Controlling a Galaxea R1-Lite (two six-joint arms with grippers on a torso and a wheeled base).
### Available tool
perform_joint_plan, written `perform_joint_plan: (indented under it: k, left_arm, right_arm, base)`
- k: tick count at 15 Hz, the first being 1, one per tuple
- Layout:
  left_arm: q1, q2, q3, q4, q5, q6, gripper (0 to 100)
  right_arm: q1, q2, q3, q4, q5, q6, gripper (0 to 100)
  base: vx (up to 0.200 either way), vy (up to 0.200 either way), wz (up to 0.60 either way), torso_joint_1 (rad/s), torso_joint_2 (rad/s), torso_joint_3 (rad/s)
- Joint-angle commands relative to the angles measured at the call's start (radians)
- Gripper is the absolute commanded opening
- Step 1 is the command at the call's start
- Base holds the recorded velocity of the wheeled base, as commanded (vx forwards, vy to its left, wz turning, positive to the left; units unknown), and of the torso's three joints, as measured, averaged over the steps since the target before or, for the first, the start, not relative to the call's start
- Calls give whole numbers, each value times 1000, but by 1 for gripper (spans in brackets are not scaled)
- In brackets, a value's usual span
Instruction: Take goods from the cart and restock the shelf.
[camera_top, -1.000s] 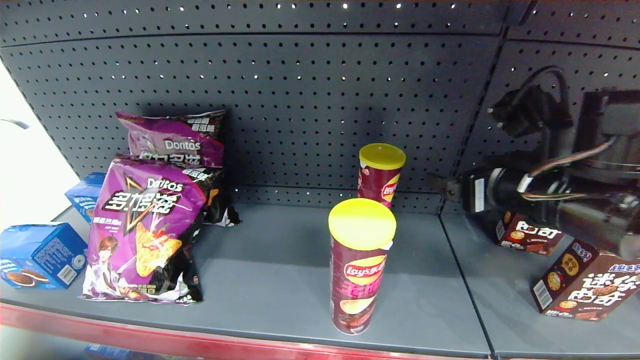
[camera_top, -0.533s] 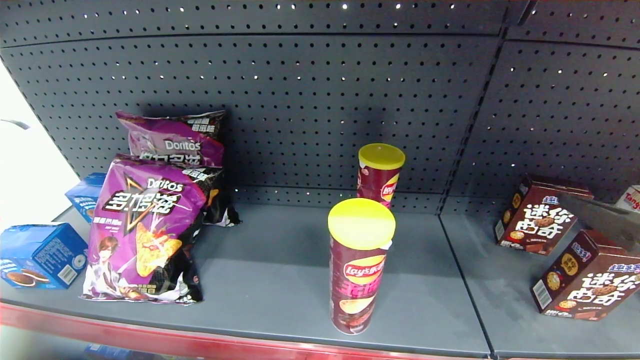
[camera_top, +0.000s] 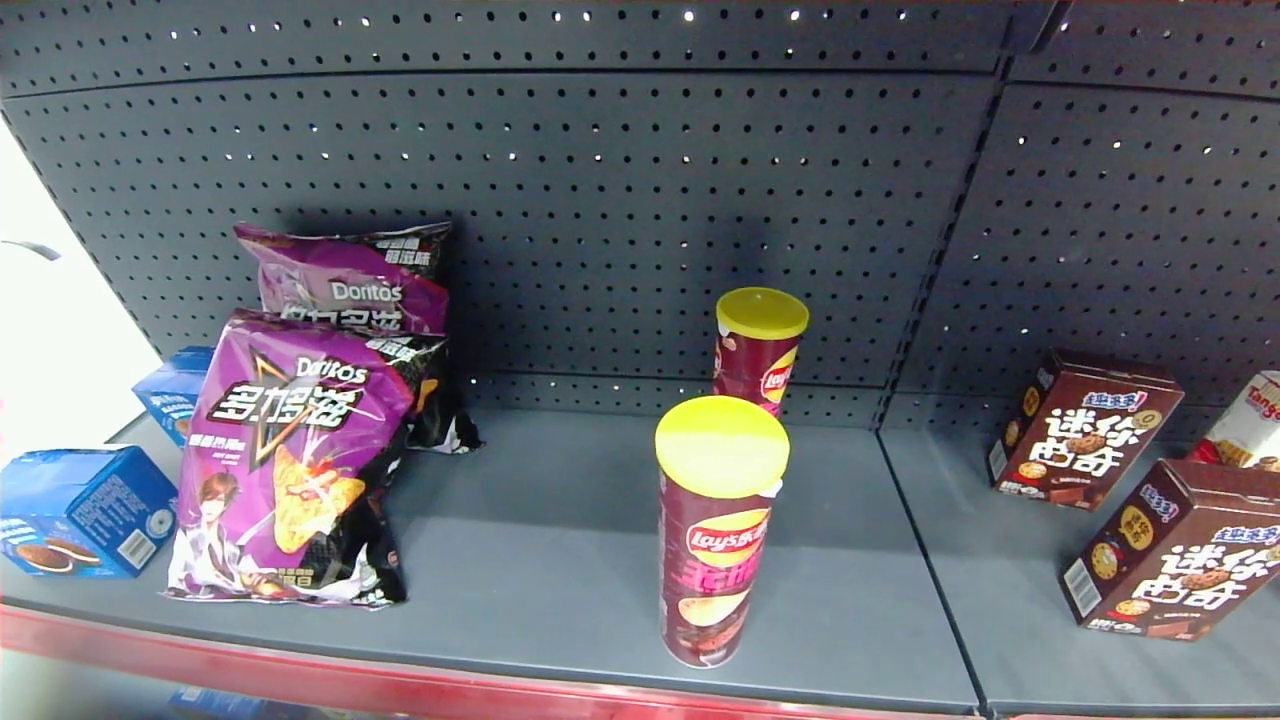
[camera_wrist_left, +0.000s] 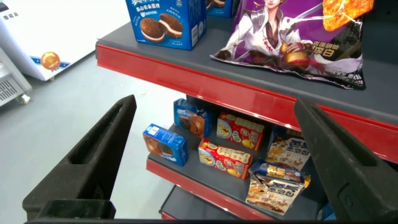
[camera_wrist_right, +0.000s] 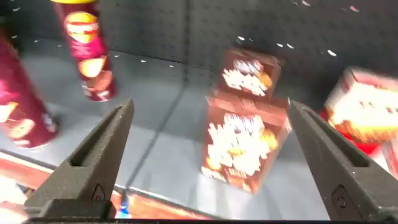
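Grey metal shelf with a red front edge holds two maroon chip cans with yellow lids, both upright: the front can near the edge, the back can by the pegboard wall. We see purple chip bags to their left, blue cookie boxes beyond those, and brown cookie boxes on the right. Our left gripper faces the red edge, fingers spread wide, holding nothing. Our right gripper faces the brown boxes, likewise spread and empty.
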Motion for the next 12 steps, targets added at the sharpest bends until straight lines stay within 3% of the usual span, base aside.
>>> perform_joint_plan:
  k: [1, 4, 6, 12]
  left_arm:
    - [0, 0, 0, 0, 1, 0, 100]
    - [0, 0, 0, 0, 1, 0, 100]
    - [0, 0, 0, 0, 1, 0, 100]
    - [0, 0, 0, 0, 1, 0, 100]
  right_arm:
    - [-94, -165, 155, -39, 0, 14, 100]
    - [-200, -247, 290, -39, 13, 25, 100]
    - [-240, -290, 290, -8, 78, 48, 100]
    - [-353, -408, 290, 236, 113, 129, 100]
  base:
    - [0, 0, 0, 0, 0, 0]
    - [0, 0, 0, 0, 0, 0]
    - [0, 0, 0, 0, 0, 0]
    - [0, 0, 0, 0, 0, 0]
